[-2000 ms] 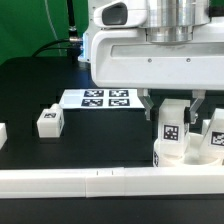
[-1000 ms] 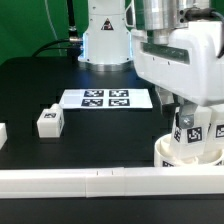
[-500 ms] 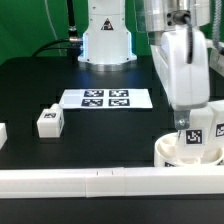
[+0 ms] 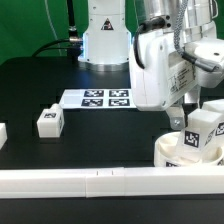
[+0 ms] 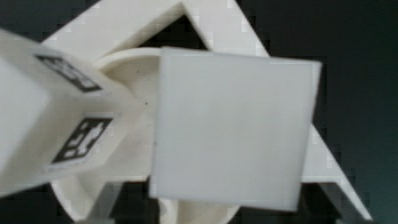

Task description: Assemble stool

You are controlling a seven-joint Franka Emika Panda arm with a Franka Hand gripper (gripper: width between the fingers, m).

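Observation:
The round white stool seat lies at the exterior view's right, just behind the front rail. A white leg with a square tag stands on it, slightly tilted. My gripper reaches down onto the seat beside and behind that leg. In the wrist view a plain white leg face fills the space between my two grey fingers, and the jaws stand against its sides. A second, tagged leg is close beside it. One loose tagged leg lies on the table at the exterior view's left.
The marker board lies flat at mid table. A long white rail runs along the front edge. A white block shows at the exterior view's far left edge. The arm's base stands at the back.
My wrist has kept turning over the seat and the hand now sits slightly more to the exterior view's right. The tagged leg on the seat has turned and shifted slightly right.

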